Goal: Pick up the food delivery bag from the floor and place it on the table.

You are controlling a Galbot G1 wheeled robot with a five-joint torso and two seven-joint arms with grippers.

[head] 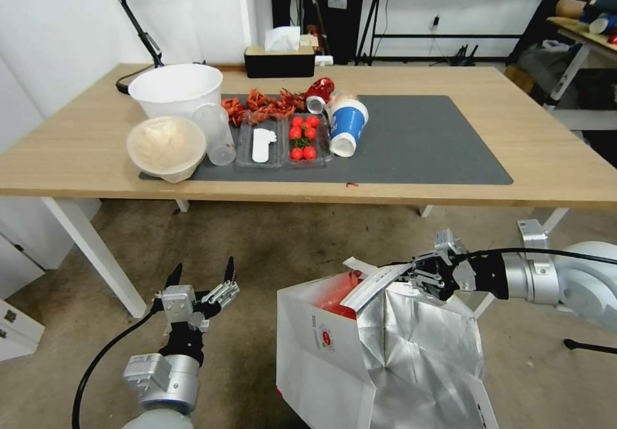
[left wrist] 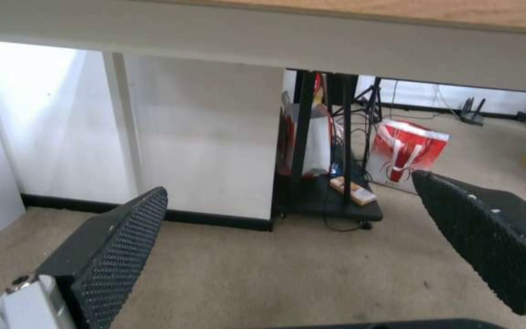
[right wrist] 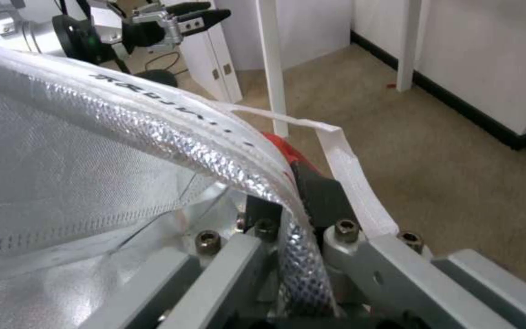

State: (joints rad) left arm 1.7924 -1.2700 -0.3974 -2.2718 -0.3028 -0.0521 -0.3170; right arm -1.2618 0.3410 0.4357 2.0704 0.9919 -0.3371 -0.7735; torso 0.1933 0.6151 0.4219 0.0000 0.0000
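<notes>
The food delivery bag (head: 334, 352), white with silver foil lining and a small round red logo, stands low in the head view in front of the table (head: 553, 159). Its base is cut off by the picture's edge, so contact with the floor (head: 257, 249) cannot be told. My right gripper (head: 421, 275) is shut on the bag's top rim beside a white strap handle (head: 376, 284). The right wrist view shows the foil rim (right wrist: 239, 160) clamped between the jaws of that gripper (right wrist: 287, 183). My left gripper (head: 202, 281) hangs open over the carpet, left of the bag, holding nothing (left wrist: 287, 214).
On the table's dark grey mat (head: 424, 140) lie white bowls (head: 175, 88), a clear cup, crayfish, a tomato tray (head: 303, 139) and a tipped blue cup (head: 348, 127). A tissue box and lamp stand behind. A white table leg (head: 96, 255) slants near my left arm.
</notes>
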